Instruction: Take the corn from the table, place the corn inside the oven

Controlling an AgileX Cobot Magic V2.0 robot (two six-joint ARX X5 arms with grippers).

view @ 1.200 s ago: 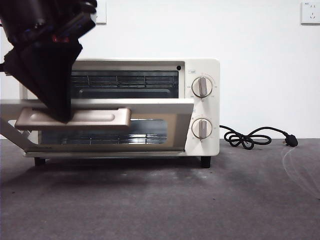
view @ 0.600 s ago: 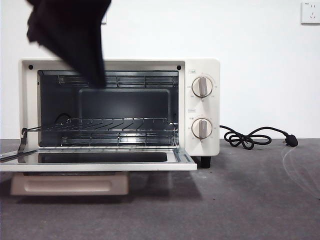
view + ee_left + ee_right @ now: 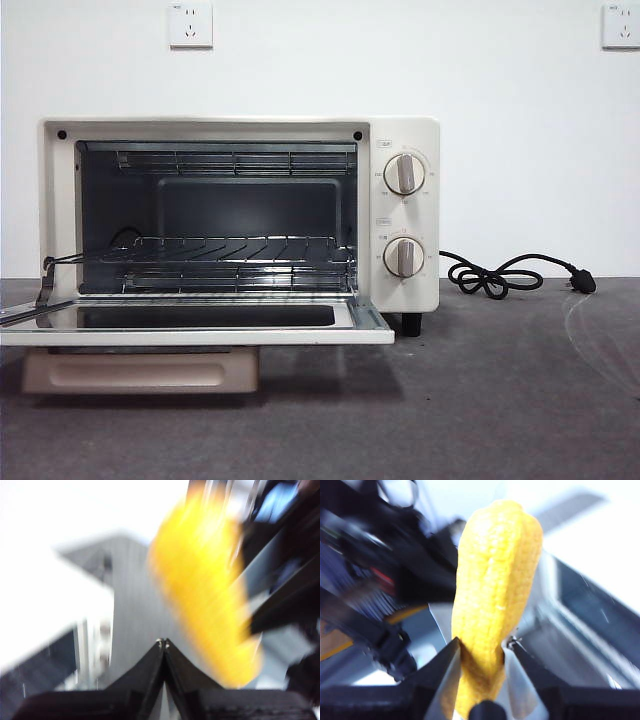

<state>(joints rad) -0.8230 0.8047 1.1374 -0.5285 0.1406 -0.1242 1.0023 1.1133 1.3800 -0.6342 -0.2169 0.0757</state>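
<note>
The cream-white oven [image 3: 405, 215] stands on the dark grey table [image 3: 480, 400] with its glass door [image 3: 200, 330] folded flat down and the wire rack [image 3: 230, 255] bare. No arm and no corn appear in the front view. In the right wrist view my right gripper [image 3: 482, 647] is shut on the lower part of the yellow corn [image 3: 495, 580], which stands upright between the jaws. My left gripper [image 3: 163, 642] is shut with nothing in it. The blurred corn [image 3: 205, 595] hangs just beyond its tips, in the other arm's dark jaws.
The door's beige handle [image 3: 140, 370] hangs below the open door, close to the tabletop. A black cord [image 3: 500, 275] with its plug lies to the right of the oven. Two wall sockets [image 3: 190, 25] sit high on the white wall behind.
The dark arm on the door handle brought the door from half open to flat down, then rose out of the front view.
</note>
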